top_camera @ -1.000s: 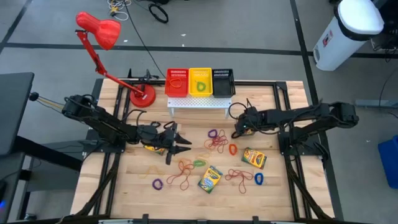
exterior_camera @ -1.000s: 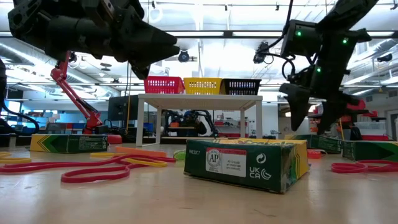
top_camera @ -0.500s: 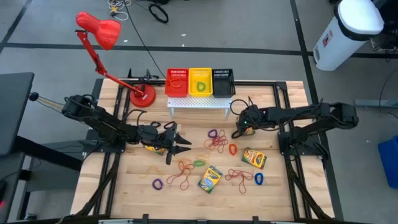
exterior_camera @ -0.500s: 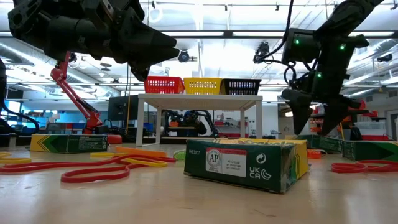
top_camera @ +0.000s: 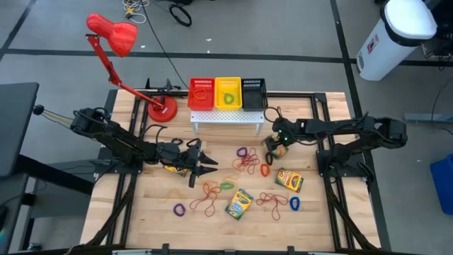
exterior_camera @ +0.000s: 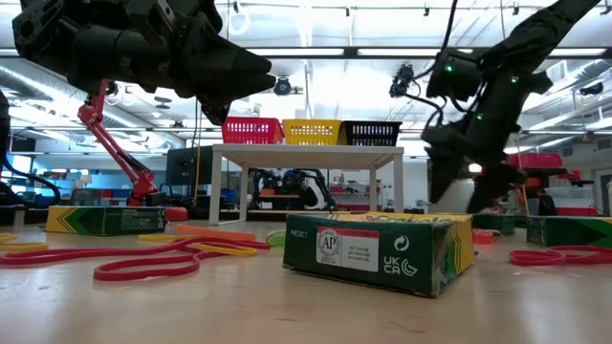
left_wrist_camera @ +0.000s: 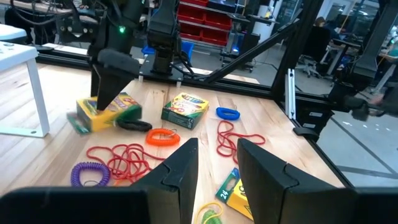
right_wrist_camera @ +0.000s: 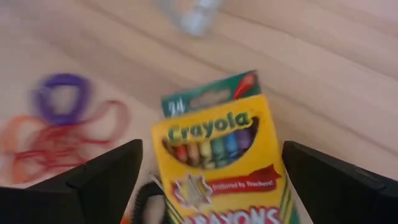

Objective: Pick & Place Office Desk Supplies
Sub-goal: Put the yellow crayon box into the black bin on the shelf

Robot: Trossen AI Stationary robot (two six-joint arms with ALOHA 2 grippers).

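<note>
Several yellow-and-green crayon boxes lie flat on the wooden table (top_camera: 156, 205): one (top_camera: 289, 180) at the right, one (top_camera: 239, 203) near the front, one (top_camera: 172, 168) below my left arm. Loose rubber bands (top_camera: 246, 160) in red, purple, orange and green lie between them. My right gripper (top_camera: 276, 146) points steeply down, open, over another crayon box (right_wrist_camera: 214, 155), which lies between its two wide-set fingers. In the left wrist view that gripper (left_wrist_camera: 111, 78) stands above the same box (left_wrist_camera: 102, 115). My left gripper (left_wrist_camera: 217, 146) hangs level and open over the table's left middle, with nothing between its fingers. My right gripper has one finger (right_wrist_camera: 106, 177) on either side of the crayon box, coming from above. In the right wrist view a strip of table shows between the left finger and the box. From the left wrist view I cannot tell whether a finger touches the box's top.
A white perforated rack (top_camera: 226, 117) at the far middle carries a red (top_camera: 201, 93), a yellow (top_camera: 228, 93) and a black basket (top_camera: 254, 93). A red desk lamp stands on its base (top_camera: 161, 110) at the far left. Bare wood shows along the near edge.
My right gripper has swung a little toward the table's middle and tipped its fingers more steeply down over the crayon box beneath it. Its fingers have stayed wide apart.
</note>
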